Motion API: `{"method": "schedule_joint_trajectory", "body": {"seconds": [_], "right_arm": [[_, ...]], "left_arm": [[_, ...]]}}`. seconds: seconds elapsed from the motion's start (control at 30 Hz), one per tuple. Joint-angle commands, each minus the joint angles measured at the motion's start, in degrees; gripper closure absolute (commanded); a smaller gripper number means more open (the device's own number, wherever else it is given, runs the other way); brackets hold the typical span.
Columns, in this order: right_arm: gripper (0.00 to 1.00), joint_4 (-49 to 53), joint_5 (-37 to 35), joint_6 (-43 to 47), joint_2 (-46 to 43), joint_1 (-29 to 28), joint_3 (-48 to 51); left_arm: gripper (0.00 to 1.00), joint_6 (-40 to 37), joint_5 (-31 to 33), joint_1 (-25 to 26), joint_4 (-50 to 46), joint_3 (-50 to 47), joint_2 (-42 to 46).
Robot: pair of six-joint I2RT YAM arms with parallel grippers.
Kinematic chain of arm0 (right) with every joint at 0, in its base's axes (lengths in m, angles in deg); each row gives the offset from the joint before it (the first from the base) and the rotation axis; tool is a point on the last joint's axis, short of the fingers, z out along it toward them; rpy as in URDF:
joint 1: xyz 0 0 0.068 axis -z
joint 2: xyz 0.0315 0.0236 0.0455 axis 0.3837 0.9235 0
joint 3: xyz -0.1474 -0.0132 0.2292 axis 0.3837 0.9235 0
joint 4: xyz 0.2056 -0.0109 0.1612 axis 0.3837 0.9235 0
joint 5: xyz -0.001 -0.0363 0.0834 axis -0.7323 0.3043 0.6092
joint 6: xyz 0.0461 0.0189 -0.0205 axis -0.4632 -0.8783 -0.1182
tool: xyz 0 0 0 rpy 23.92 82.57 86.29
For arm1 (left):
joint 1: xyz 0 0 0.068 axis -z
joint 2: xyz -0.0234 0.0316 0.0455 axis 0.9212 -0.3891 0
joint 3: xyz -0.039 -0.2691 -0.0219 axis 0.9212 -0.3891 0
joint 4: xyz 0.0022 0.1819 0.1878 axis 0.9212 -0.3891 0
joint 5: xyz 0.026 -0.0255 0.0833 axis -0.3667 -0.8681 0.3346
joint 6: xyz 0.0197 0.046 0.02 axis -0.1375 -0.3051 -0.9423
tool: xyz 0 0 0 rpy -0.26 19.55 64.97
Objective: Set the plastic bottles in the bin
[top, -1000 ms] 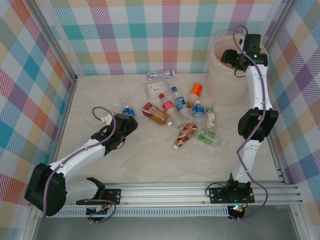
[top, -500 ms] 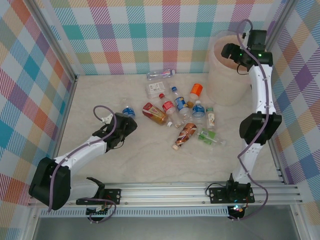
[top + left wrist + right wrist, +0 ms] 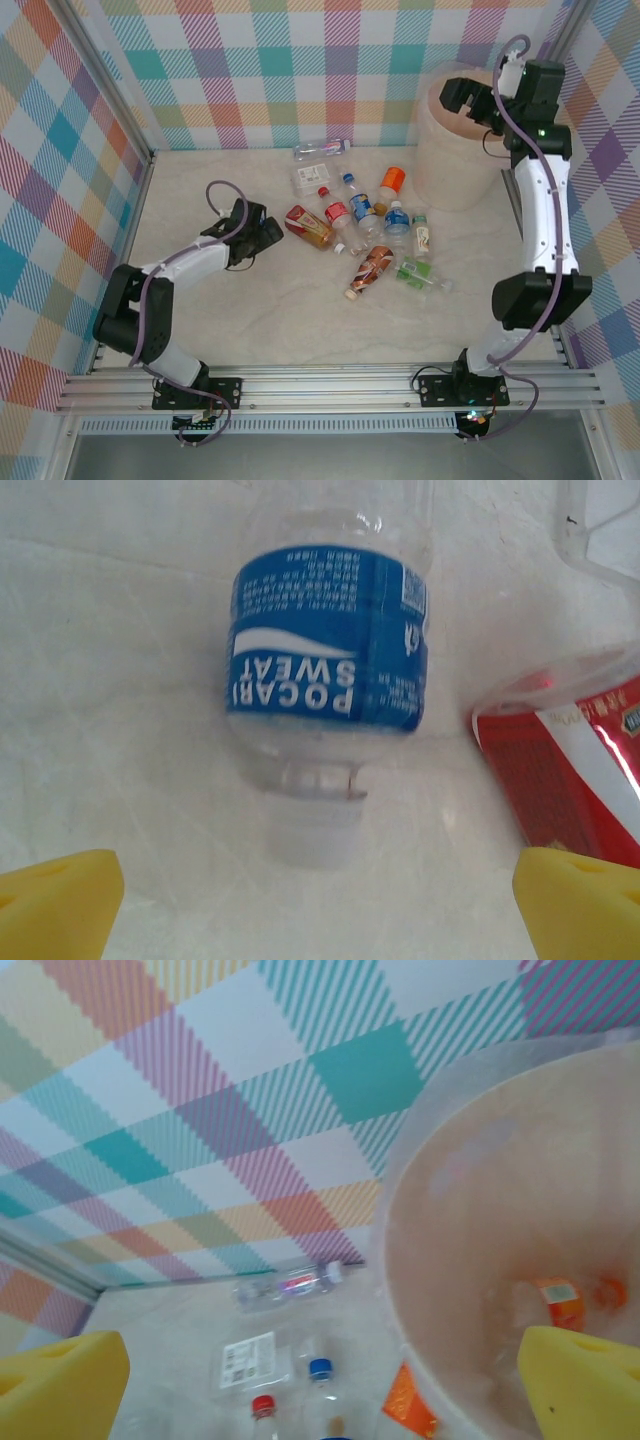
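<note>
Since a second ago the right arm has lifted and swung back; the right gripper (image 3: 322,1380) has spread wide above the bin (image 3: 450,160), where an orange-labelled bottle (image 3: 558,1300) lies inside. The left gripper (image 3: 320,900), now stretched further forward and wide open, hangs over a blue-labelled bottle (image 3: 328,645) reading POCARI SWEAT, just beside a red-labelled bottle (image 3: 570,770). The other plastic bottles (image 3: 365,215) lie mid-worktop (image 3: 300,310)

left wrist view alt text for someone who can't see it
A clear bottle with a blue Pocari Sweat label lies on the pale table, neck toward the camera, ahead of the wide-open yellow fingers. A red-labelled bottle lies at the right edge.
</note>
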Motion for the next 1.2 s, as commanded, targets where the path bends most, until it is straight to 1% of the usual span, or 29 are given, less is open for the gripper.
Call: {"method": "schedule_joint_trajectory", "body": {"seconds": [0.0, 0.1, 0.17, 0.2, 0.27, 0.3, 0.37, 0.5, 0.57, 0.63, 0.73, 0.8, 0.97, 1.1, 1.17], "right_arm": [[0.00, -8.61, 8.02, -3.05, -6.19, -0.03, 9.00], [0.00, -16.35, 10.27, -5.69, -13.36, -0.50, 20.60], [0.00, -22.98, 11.00, -7.88, -18.16, -1.25, 28.93], [0.00, -24.75, 11.86, -8.32, -19.93, -1.56, 31.57], [0.00, -25.45, 12.22, -8.35, -22.93, -2.35, 35.40], [0.00, -25.49, 11.99, -8.38, -24.38, -2.80, 37.17], [0.00, -25.08, 11.35, -8.44, -26.69, -3.50, 40.05], [0.00, -22.15, 9.22, -7.74, -29.91, -3.82, 43.42], [0.00, -20.96, 8.47, -7.32, -31.17, -3.83, 44.62], [0.00, -18.16, 8.34, -5.02, -31.67, -3.79, 44.09], [0.00, -12.90, 5.92, -1.56, -32.10, -3.83, 42.35], [0.00, -12.28, 5.30, -1.04, -32.71, -3.83, 42.61], [0.00, -14.14, 6.53, -4.91, -33.22, -3.86, 44.45], [0.00, -13.11, 7.55, -9.66, -32.66, -3.97, 45.32], [0.00, -12.82, 8.73, -11.69, -32.91, -4.35, 46.67]], "left_arm": [[0.00, -3.08, 0.17, -2.16, -1.04, 3.64, -3.68], [0.00, -5.76, -1.30, -3.38, -0.90, 6.87, -7.19], [0.00, -8.20, -3.80, -4.37, -1.56, 9.66, -10.04], [0.00, -9.23, -4.66, -4.67, -1.81, 10.86, -11.38], [0.00, -10.92, -5.00, -4.91, -1.97, 13.79, -13.87], [0.00, -11.79, -4.99, -4.91, -4.24, 15.00, -15.06], [0.00, -12.64, -4.59, -4.91, -4.78, 16.46, -16.77], [0.02, -13.84, -3.26, -4.96, -3.75, 16.11, -17.80], [0.04, -15.54, -3.77, -5.00, -2.96, 15.83, -18.37], [0.06, -16.55, -3.26, -5.00, -3.25, 16.01, -19.25], [0.11, -17.61, -3.48, -5.00, -2.97, 15.62, -19.98], [0.14, -17.76, -3.28, -5.00, -1.16, 14.67, -19.85], [0.31, -19.05, -2.95, -4.96, -0.70, 13.52, -19.09], [0.35, -19.89, -3.58, -5.00, -0.44, 12.18, -17.28], [0.39, -19.89, -4.03, -5.00, -0.07, 10.94, -15.32]]}}
